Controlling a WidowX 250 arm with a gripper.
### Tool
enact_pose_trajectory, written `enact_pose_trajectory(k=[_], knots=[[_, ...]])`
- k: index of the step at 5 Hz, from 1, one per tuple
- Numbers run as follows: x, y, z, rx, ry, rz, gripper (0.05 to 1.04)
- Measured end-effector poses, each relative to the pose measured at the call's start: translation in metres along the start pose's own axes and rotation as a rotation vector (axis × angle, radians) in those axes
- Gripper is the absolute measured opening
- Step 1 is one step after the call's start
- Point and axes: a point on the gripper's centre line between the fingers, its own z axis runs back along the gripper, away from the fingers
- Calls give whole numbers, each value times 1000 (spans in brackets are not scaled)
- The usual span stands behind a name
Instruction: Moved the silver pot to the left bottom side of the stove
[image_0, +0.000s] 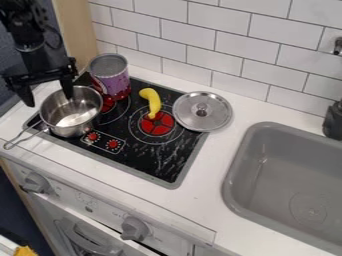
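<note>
The gripper (47, 93) hangs at the upper left with its fingers wide apart, so it is open. One fingertip is over the inside of the silver pot (70, 125) near its back rim, and the other is outside the pot to the left. Whether either touches the pot, I cannot tell. The pot stands upright at the left side of the black stove (157, 162), beside the red knobs, with its handle pointing to the lower left over the white counter.
Behind the pot stands a purple can (110, 77). A yellow banana (152, 101) lies by the central red burner, and a silver lid (202, 111) rests at the stove's right back edge. The grey sink (235, 170) is at right; a tiled wall runs behind.
</note>
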Motion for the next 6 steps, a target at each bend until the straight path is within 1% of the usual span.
enact_pose_trajectory(k=[1,2,3,4,5,6], knots=[[-5,2,-19,16,33,-18,1000],[-6,3,-33,32,70,-16,948],[-4,4,-38,50,58,-9,667],[-4,3,-38,43,57,-2,376],[-5,4,-38,46,63,7,171],[-7,7,-30,48,53,17,91]])
